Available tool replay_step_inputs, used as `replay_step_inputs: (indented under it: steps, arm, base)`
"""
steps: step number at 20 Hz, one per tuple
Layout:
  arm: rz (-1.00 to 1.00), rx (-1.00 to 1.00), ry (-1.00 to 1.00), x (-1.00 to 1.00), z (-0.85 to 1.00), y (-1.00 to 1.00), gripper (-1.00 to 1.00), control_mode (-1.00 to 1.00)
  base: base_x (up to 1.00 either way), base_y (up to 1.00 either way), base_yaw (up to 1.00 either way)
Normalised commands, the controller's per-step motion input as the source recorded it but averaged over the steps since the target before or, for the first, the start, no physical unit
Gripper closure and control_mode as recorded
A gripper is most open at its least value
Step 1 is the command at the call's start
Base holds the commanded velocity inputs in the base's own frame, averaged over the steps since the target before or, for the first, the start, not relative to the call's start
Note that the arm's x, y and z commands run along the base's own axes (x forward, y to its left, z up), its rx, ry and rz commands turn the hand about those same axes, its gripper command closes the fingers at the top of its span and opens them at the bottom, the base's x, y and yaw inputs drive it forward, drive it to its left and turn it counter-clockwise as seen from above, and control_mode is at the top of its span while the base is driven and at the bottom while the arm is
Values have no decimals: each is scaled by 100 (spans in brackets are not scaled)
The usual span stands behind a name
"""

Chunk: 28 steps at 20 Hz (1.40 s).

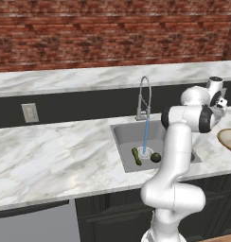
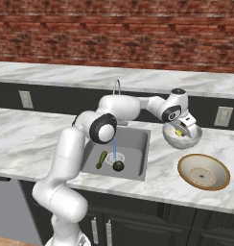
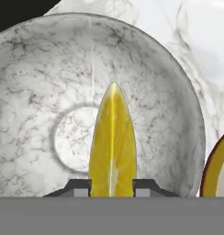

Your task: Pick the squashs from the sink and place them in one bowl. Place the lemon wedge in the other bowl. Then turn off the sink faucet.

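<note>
Yellow lemon wedge (image 3: pixel 112 144) sits pinched between the hand's (image 3: pixel 112 187) two tips just above the grey-white bowl (image 3: pixel 36 69) on the counter (image 2: pixel 157 168), and if it lets go off-centre the slippery wedge could bounce over the rim.

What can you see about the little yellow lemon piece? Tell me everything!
The lemon wedge is a small, bright yellow slice, pointed at its far end, with a pale line running down its middle and a glossy, juicy look. The gripper holds it, one dark fingertip pressed on each side. It hangs over the inside of the grey-white marbled bowl; whether it touches the bowl cannot be told. In the right base view it shows as a yellow speck in that bowl on the counter right of the sink.
</note>
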Motion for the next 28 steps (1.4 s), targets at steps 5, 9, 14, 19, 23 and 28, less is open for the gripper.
replay_step_inputs:
  steps: [5,9,14,19,23,28]
  arm:
    - [0,6,3,6,-21,-6,100,-100]
    - [0,4,3,5,-22,-4,100,-100]
    - [0,1,3,2,-27,0,-100,-100]
    - [0,0,1,1,-16,0,-100,-100]
    - [0,0,-2,-2,4,0,-100,-100]
    - [0,0,-1,-9,26,8,-100,-100]
  base:
    - [0,0,0]
    - [0,0,0]
    - [0,0,0]
    - [0,0,0]
    - [0,0,0]
    - [0,0,0]
